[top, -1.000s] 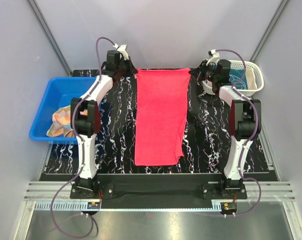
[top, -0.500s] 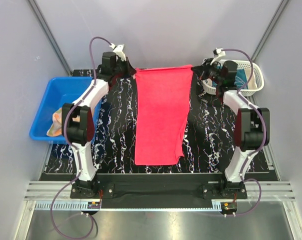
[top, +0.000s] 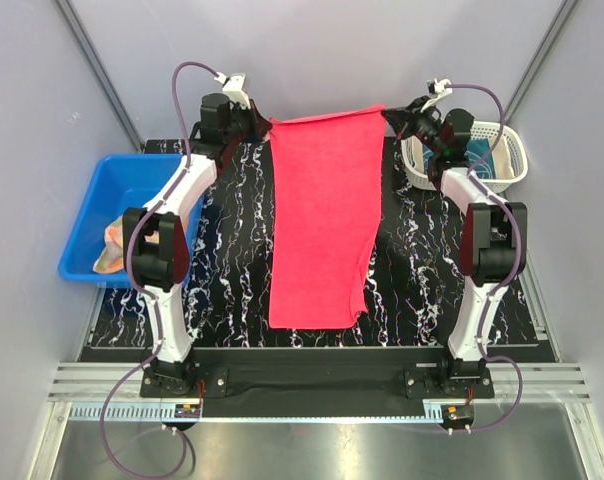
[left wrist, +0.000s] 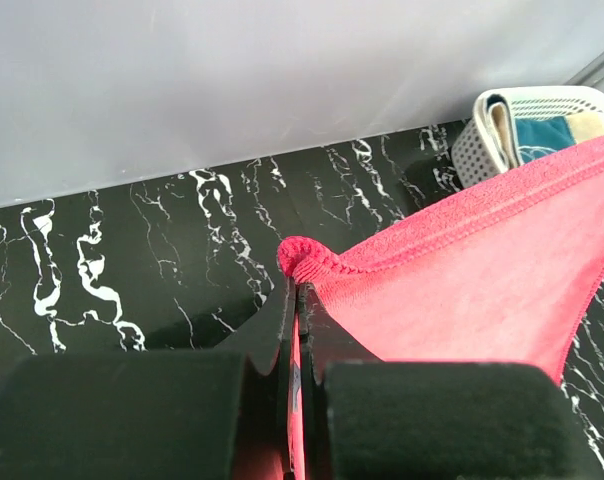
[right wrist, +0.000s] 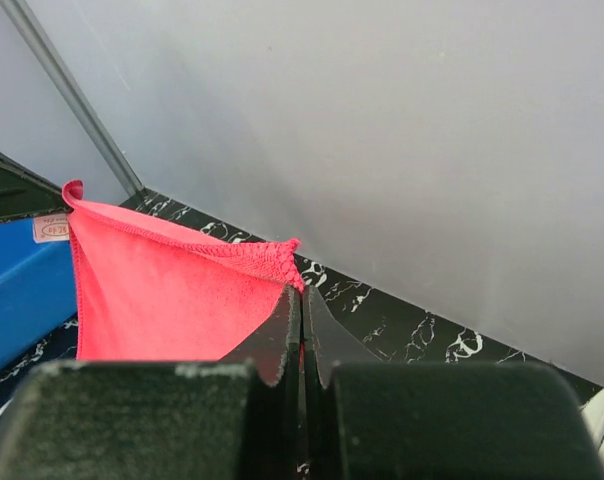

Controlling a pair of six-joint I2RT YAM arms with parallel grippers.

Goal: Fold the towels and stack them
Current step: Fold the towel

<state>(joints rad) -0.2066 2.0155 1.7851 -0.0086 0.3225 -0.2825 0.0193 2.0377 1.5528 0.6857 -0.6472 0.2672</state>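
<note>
We hold the pink-red towel (top: 322, 220) by its two far corners, left claw (top: 263, 127) and right claw (top: 391, 117) each pinched tight on one. Its long axis runs toward the near edge of the worktop (top: 227, 270), where its free end lies.

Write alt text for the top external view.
The left tool and right tool pinch the far corners of a pink-red towel, holding that edge up while the rest lies on the black table. A blue bin with an orange-peach towel sits left; a white basket with a teal towel, right.

pink-red towel (top: 322, 220), far corners aloft
</note>
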